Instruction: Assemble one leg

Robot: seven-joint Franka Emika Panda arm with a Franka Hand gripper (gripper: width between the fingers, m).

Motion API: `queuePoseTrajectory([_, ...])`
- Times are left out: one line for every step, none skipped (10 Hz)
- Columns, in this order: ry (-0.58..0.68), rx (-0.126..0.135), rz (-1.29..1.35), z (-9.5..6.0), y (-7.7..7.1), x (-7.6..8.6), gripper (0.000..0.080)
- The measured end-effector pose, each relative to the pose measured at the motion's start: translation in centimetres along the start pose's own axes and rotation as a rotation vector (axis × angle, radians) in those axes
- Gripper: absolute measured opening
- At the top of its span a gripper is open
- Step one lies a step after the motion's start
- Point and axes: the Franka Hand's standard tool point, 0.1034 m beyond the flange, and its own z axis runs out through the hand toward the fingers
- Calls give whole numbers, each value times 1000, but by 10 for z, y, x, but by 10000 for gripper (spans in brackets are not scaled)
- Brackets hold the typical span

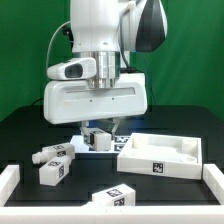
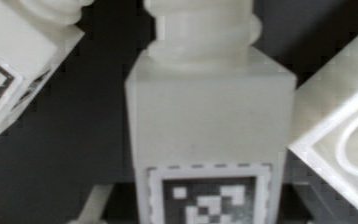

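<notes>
Exterior view: hand sat low at frame centre, clamped on the leg, close over the black desk. Two loose legs lay lower left; white tray lay right of centre.

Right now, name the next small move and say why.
Likely lower the leg a little. It sits centred between the jaws of the gripper, low by the table, and the tray lies apart from it. The grip is closed on the leg.
</notes>
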Motion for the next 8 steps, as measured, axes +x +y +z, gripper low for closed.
queuePoseTrajectory([-2, 1, 17, 1, -1, -1, 285])
queuePoseTrajectory([-13, 7, 99, 4, -4, -9, 285])
queuePoseTrajectory([-22, 12, 160, 8, -11, -18, 285])
queuePoseTrajectory([-35, 23, 230, 12, -14, -29, 285])
queuePoseTrajectory([-38, 27, 251, 14, -16, -32, 285])
queuePoseTrajectory([-29, 18, 256, 19, -17, -37, 285])
queuePoseTrajectory([-40, 21, 262, 27, -18, -47, 285])
queuePoseTrajectory([-49, 23, 270, 32, -16, -52, 285])
